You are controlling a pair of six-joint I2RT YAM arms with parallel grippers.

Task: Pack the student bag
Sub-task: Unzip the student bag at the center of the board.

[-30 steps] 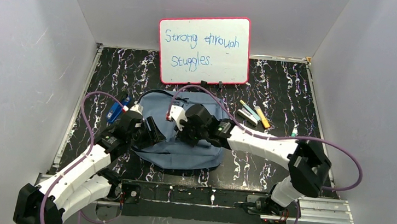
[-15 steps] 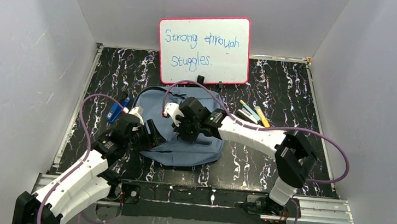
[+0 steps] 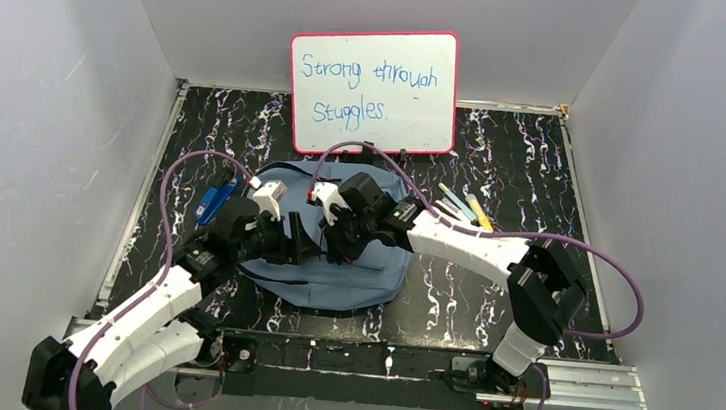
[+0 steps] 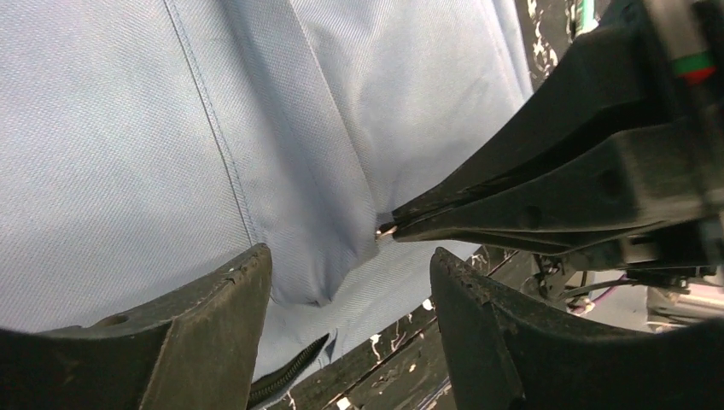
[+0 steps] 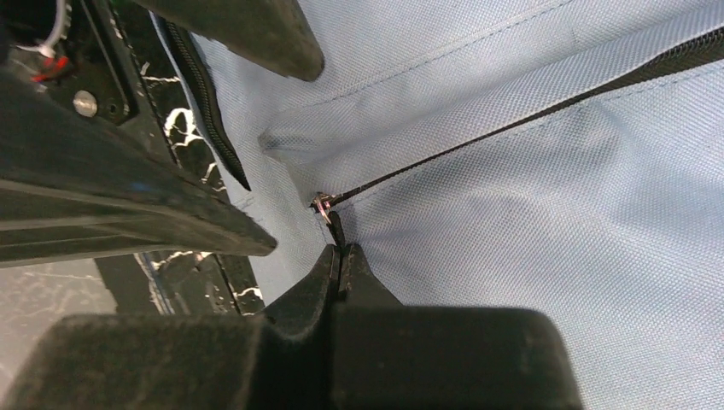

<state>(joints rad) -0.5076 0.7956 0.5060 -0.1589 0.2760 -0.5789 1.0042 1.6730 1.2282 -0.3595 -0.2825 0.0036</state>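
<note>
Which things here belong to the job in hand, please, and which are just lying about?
In the job: student bag; its zipper pull, pinched by the shut right gripper; left gripper, open over the fabric.

Lying about: pens right of the bag and blue object left of it, untouched, perhaps to be packed later; whiteboard standing at the back.

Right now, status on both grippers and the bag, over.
Left gripper jaws open, above student bag fabric. Right gripper jaws shut on zipper pull. Grippers crowded tip to tip.
</note>
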